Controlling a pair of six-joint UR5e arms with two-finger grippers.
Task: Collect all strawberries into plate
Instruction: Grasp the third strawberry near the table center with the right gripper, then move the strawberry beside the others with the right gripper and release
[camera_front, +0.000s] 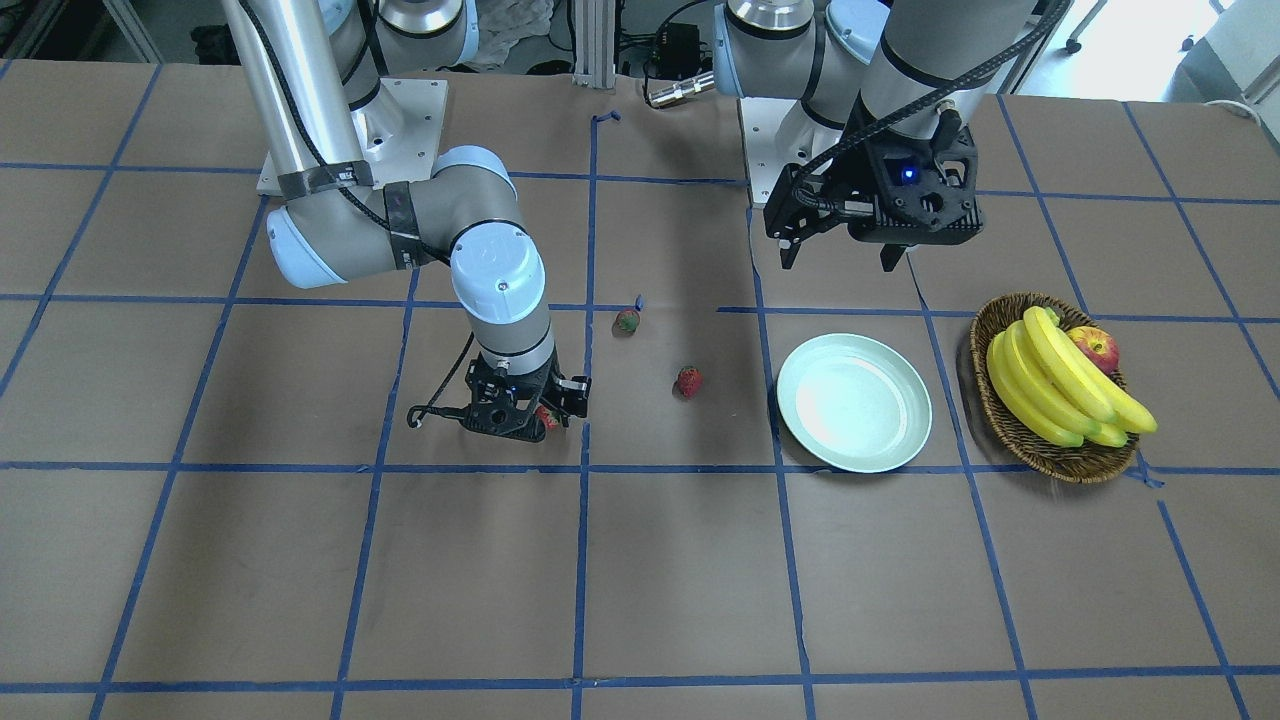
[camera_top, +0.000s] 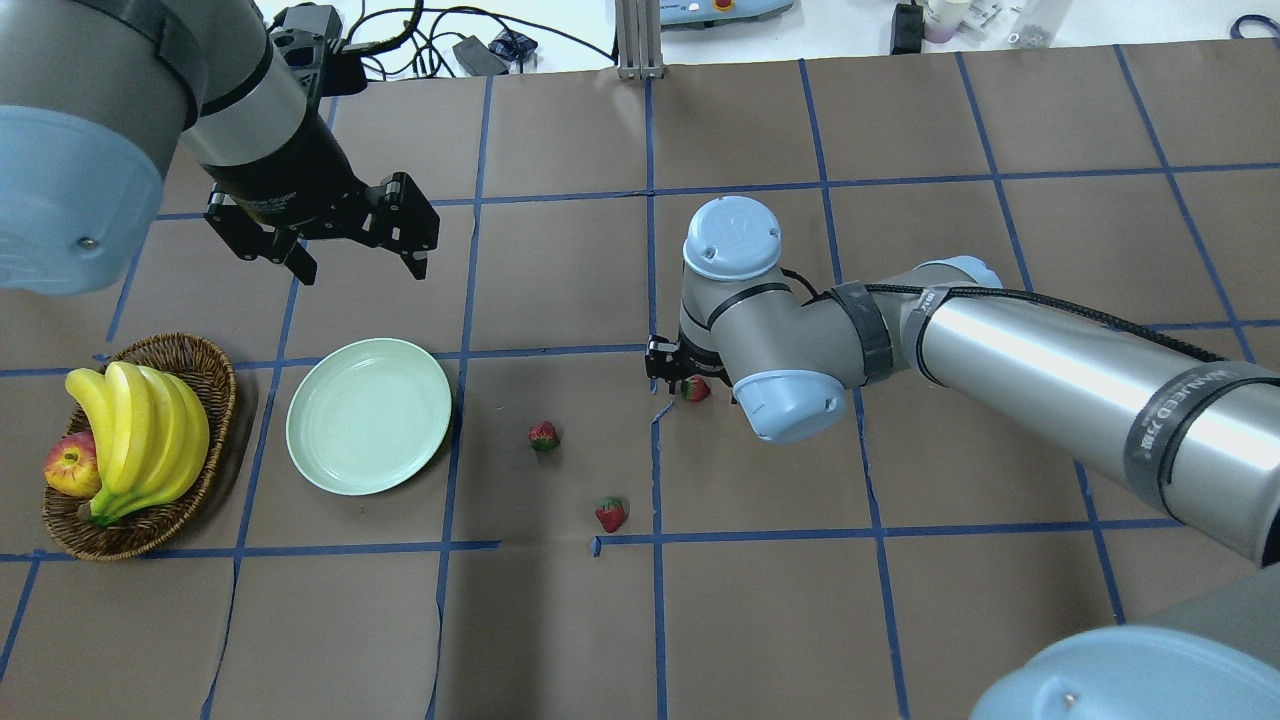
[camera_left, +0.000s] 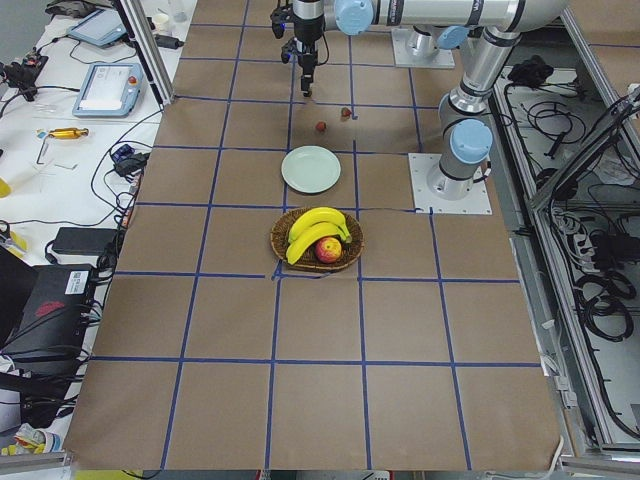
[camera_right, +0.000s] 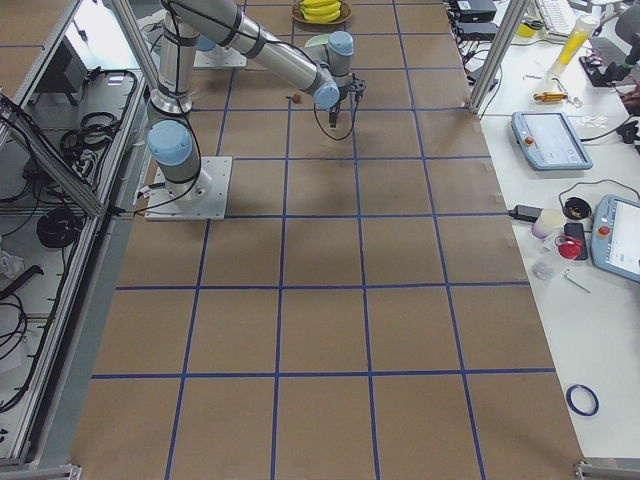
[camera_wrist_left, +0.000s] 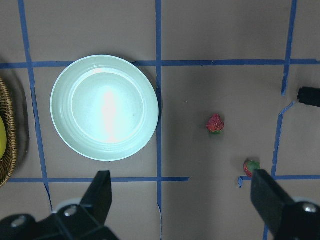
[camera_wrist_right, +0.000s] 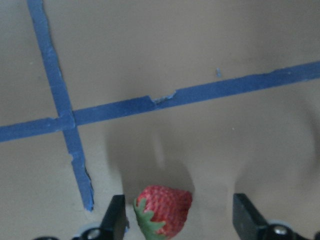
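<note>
Three small red strawberries lie on the brown table. One (camera_front: 546, 417) sits between the fingers of my right gripper (camera_front: 540, 422), which is down at the table and open around it; the right wrist view shows the berry (camera_wrist_right: 162, 212) nearer one finger, with a gap to the other. Two more strawberries (camera_top: 543, 436) (camera_top: 611, 514) lie loose between that gripper and the pale green plate (camera_top: 368, 415), which holds nothing. My left gripper (camera_top: 362, 268) hangs open and empty above the table beyond the plate; its wrist view shows the plate (camera_wrist_left: 105, 107) and two berries (camera_wrist_left: 215, 123) (camera_wrist_left: 251, 167).
A brown wicker basket (camera_top: 205, 352) with bananas (camera_top: 140, 430) and a red-yellow apple (camera_top: 70, 468) stands just beside the plate, on the side away from the berries. Blue tape lines grid the table.
</note>
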